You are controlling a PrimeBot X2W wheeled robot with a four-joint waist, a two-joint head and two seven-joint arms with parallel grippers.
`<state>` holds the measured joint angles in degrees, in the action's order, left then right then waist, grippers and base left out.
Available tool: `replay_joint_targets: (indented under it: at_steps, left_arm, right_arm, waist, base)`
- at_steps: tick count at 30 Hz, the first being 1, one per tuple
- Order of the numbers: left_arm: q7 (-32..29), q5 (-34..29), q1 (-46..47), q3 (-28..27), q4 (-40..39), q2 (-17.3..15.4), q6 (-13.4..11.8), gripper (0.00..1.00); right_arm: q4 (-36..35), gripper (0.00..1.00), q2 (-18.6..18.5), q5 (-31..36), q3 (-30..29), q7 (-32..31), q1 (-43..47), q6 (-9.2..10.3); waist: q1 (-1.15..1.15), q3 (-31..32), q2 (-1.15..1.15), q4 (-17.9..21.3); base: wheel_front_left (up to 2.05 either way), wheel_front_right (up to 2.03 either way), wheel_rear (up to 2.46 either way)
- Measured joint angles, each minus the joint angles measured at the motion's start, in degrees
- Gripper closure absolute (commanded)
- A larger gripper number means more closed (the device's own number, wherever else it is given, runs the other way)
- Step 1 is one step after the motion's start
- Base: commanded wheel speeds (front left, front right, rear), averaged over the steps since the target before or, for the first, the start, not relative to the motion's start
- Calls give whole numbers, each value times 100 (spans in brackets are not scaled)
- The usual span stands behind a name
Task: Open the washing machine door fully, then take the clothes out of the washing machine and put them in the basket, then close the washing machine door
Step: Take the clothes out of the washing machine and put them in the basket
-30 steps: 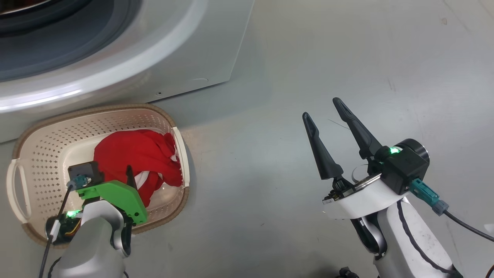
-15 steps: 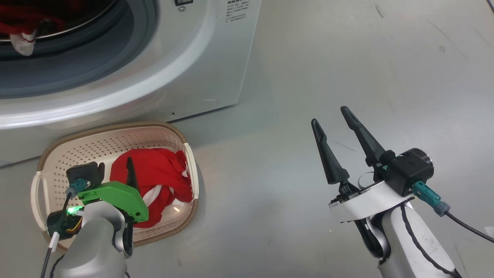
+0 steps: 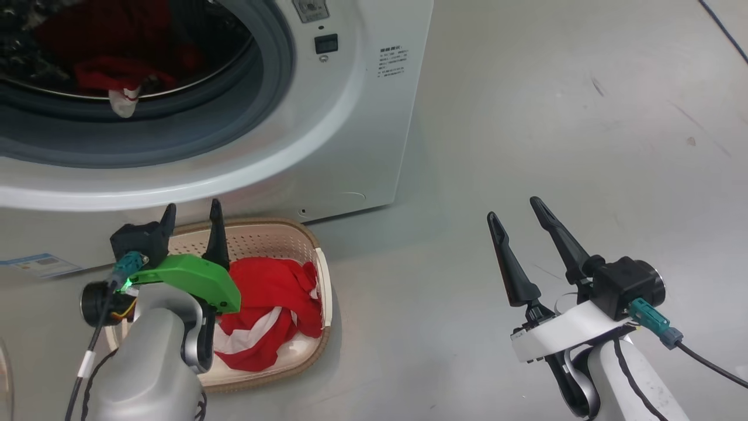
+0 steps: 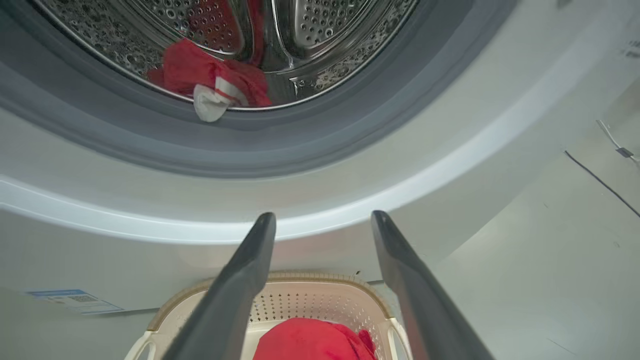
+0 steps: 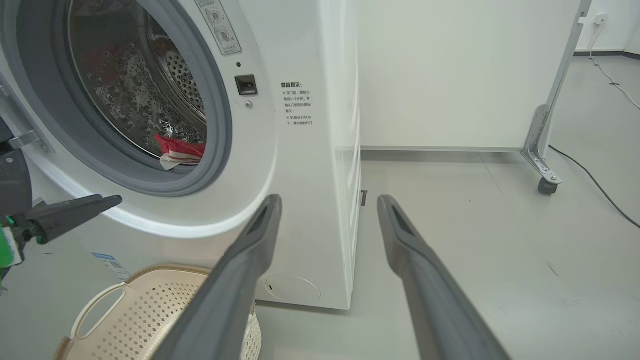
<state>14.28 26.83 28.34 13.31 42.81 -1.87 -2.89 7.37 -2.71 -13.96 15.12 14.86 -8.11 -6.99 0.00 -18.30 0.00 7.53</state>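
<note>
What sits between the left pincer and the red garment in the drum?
In the left wrist view, between the open left pincer and the red garment lie the white front of the washing machine and its grey gasket; otherwise bare.

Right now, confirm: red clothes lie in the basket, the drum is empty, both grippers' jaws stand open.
Wrong on the drum: the left wrist view shows a red garment at its front lip. Red clothes do lie in the basket; left gripper and right gripper jaws stand open.
</note>
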Motion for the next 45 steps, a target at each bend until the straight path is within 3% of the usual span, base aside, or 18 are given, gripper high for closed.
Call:
replay_joint_targets:
  at_steps: [17, 45]
  left_arm:
    - [16, -532, -893, -43, -1927, 0, -42, 0]
    - [15, -725, -3041, 382, -2892, -48, -245, 0]
  right_arm:
    - [111, 0, 2, 13, -183, 0, 396, 10]
    - [203, 0, 16, -11, -146, 0, 1367, 211]
  waist:
    - [0, 899, 0, -387]
    - [0, 1845, 0, -667]
  base:
    - [0, 0, 0]
    - [0, 0, 0]
